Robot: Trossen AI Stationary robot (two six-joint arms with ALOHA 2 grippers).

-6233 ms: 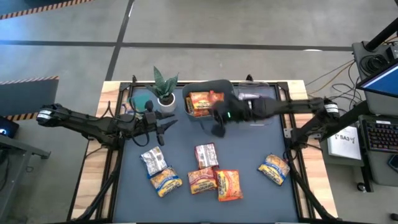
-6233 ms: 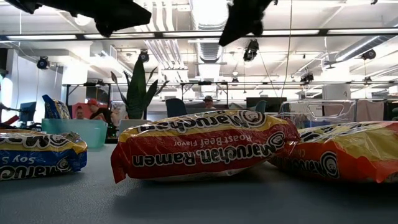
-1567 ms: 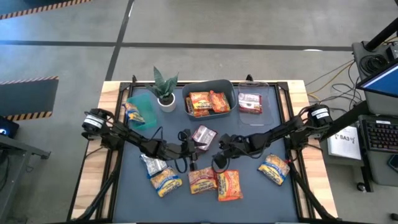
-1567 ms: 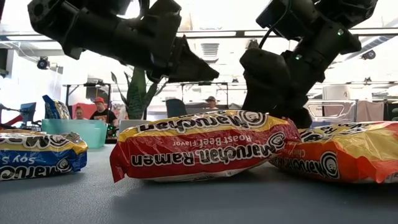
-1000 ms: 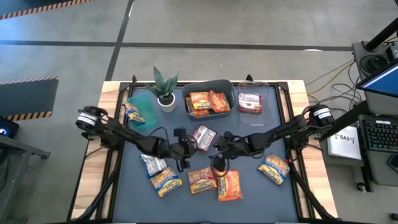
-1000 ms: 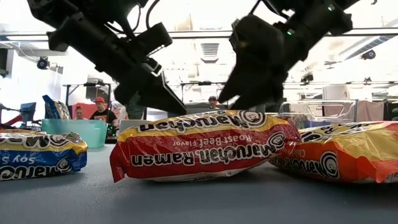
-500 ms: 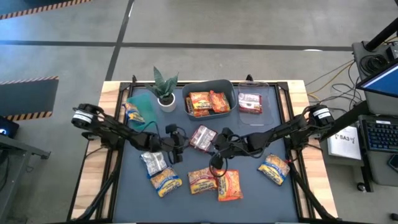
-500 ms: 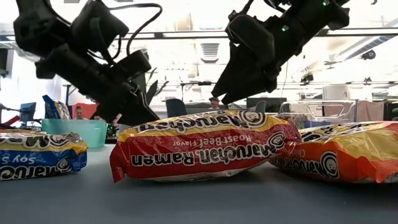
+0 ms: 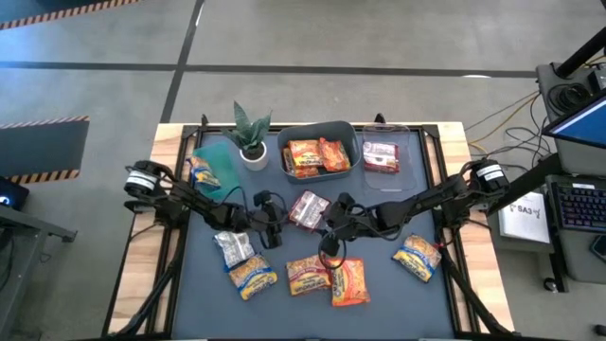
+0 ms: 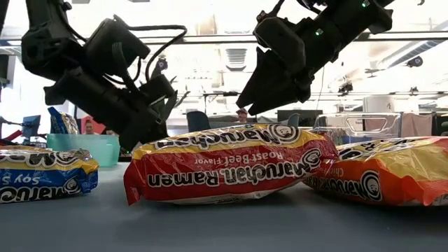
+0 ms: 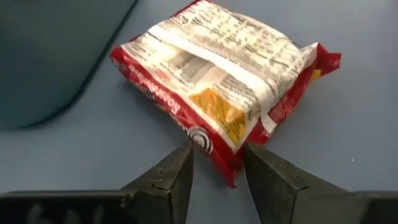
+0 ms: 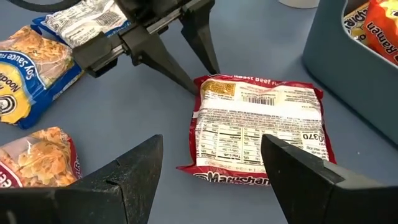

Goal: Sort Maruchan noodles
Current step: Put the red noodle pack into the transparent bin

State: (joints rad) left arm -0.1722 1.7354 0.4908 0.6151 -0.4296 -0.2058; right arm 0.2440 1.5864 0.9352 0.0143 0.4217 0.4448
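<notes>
- High view: the bench (image 9: pixel 199 284), seen from above, fills the lower middle of the frame, with a dark mat over its wooden edges.
- Two dark arms are seen reaching in from the left and right edges and meeting near the centre of the mat.
- A grey bin (image 9: pixel 317 152) with orange-red packets inside, a clear tray (image 9: pixel 390 152) holding a red-and-white packet, and a teal container (image 9: pixel 216 166) are set along the upper edge of the mat, beside a potted plant (image 9: pixel 252 133).
- The Maruchan noodles are spread over the mat: a red-and-white packet (image 9: pixel 308 209) lies face down at the centre, a silver-blue packet (image 9: pixel 233 248) to its lower left, and a blue-and-yellow, a red-and-yellow and an orange packet in a row (image 9: pixel 308 275) below it; one more blue-and-yellow packet (image 9: pixel 417 256) is placed at the lower right.
- The left claw (image 11: pixel 214 168) is seen open, its fingers set either side of a corner of the central packet.
- The right claw (image 12: pixel 211 168) is seen wide open, held just above the same packet and gripping nothing.
</notes>
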